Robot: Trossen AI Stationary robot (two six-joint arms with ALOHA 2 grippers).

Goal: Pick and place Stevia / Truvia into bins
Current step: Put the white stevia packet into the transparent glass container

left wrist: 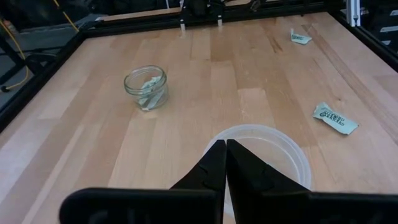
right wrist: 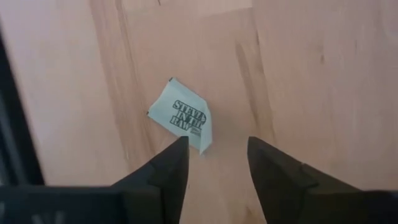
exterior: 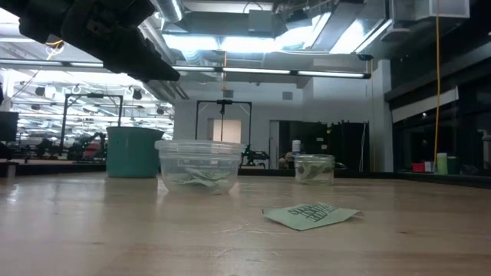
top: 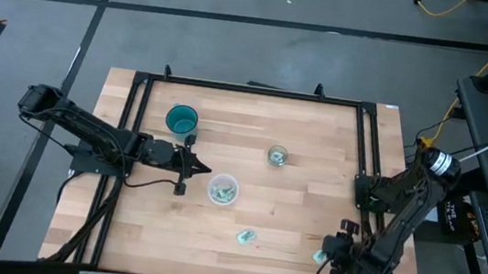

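Observation:
Two pale green Stevia packets lie flat on the table: one near the middle front, the other by the right arm. My right gripper is open above that second packet, which lies just ahead of its fingertips. My left gripper is shut and hovers at the rim of the wide translucent cup, which holds packets. The small clear glass also holds a packet. The teal cup stands toward the far left.
A black metal frame borders the wooden table on the far, left and right sides. A Stevia packet lies between the cups and the near edge. The right arm's base stands at the table's right side.

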